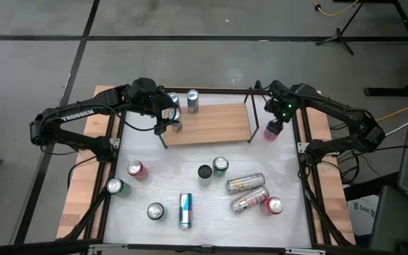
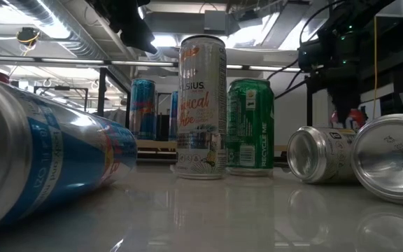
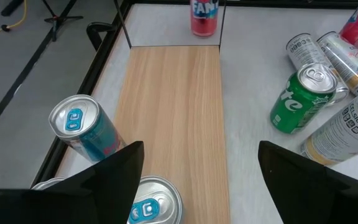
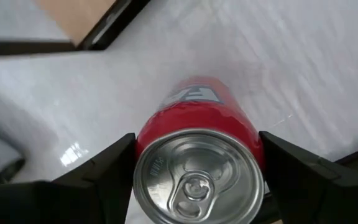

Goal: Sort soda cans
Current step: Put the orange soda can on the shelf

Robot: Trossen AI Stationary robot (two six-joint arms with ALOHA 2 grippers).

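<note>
While most of the soda cans are left scattered on the white table [image 1: 289,170], only a small start on the sorting can be judged as made. Two blue-and-silver cans [image 3: 87,128] are seen standing at the left end of the wooden shelf [image 1: 207,124], with a third silver top partly hidden beside them, so a blue group appears to be formed there. Above that group the left gripper [image 3: 197,171] is held, fingers spread wide and nothing between them, which reads as released. Over at the shelf's right end, a red can [image 4: 197,158] is framed upright on the table between the fingers of the right gripper [image 1: 273,127]; the fingers stand just beside its sides, but whether it is truly clamped cannot be told. Still to be dealt with, by the look of it: a red-topped can [image 1: 137,169] and a green can [image 1: 115,186] at the left, another green can [image 1: 220,166] and a black-topped white can [image 1: 204,172] in the middle, a blue can lying flat [image 1: 185,210], a silver-topped can [image 1: 155,210], two silver cans on their sides [image 1: 246,191], and one more red can [image 1: 273,205]. Most of the job is judged to remain.
</note>
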